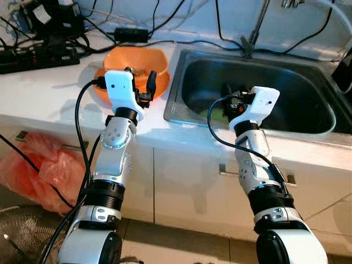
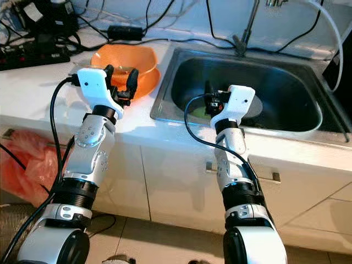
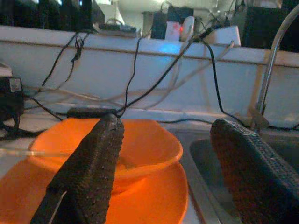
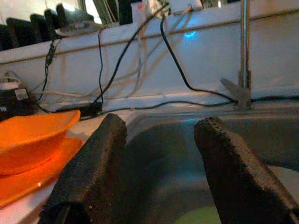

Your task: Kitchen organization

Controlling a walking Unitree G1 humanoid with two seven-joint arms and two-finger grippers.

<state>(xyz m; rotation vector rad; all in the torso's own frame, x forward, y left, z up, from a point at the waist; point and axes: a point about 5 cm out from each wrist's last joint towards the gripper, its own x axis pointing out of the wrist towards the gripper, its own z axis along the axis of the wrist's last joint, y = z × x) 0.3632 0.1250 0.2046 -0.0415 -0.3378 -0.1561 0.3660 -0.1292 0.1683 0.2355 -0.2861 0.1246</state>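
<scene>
Beside the sink (image 1: 181,107), an orange bowl (image 1: 132,60) sits on an orange plate (image 3: 159,205); left gripper (image 1: 140,82) and right gripper (image 1: 230,99) (over the basin) both gape, empty.

No legible text, label, brand, number or sign in any view. The dark adapter (image 3: 10,91) on the countertop (image 1: 49,93) carries a pale label, but it is too small and blurred to read.
</scene>
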